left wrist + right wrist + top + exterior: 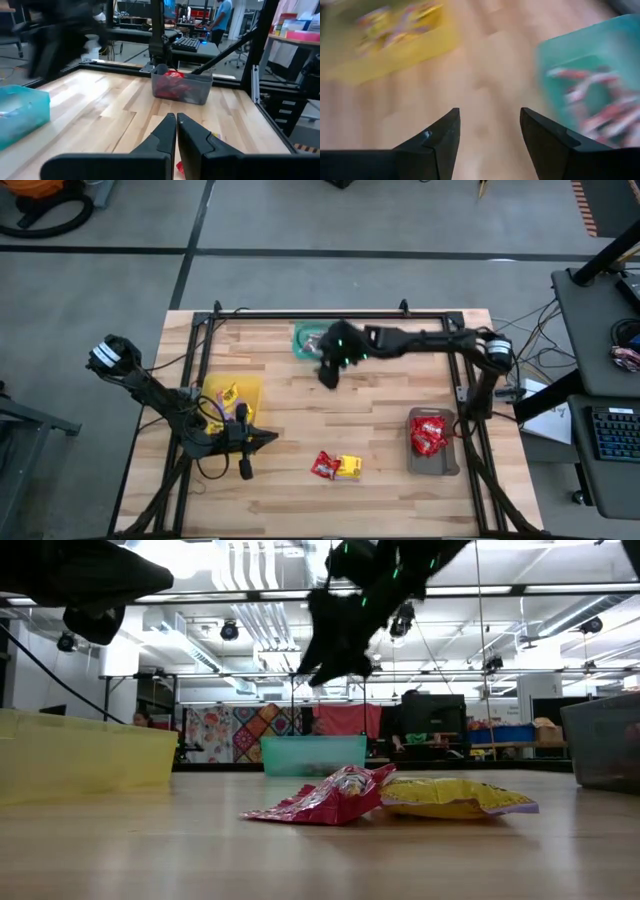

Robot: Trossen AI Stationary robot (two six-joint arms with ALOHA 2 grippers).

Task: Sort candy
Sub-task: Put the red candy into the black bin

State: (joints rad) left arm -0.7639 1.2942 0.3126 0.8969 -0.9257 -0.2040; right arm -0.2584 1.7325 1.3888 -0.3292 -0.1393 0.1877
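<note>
We see the right gripper (330,372) over bare table (300,480), the tray with twisted rolls (308,340) just behind it. Two loose packets (336,466) lie well in front; another tray (232,395) sits off to its left.

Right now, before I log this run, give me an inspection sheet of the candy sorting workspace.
Surface: wooden table inside a black frame, mostly bare.
Job's things: one red packet touching one yellow packet, unsorted near the table's front; yellow tray holds yellow packets; grey tray holds red ones; green tray holds small rolls.
Clutter: nothing seen.
Grippers: left gripper shut and empty, beside the yellow tray; right gripper open and empty, in the air beside the green tray.
Cables: loose wires right of the table.
Surroundings: a person at a bench beyond the table.
</note>
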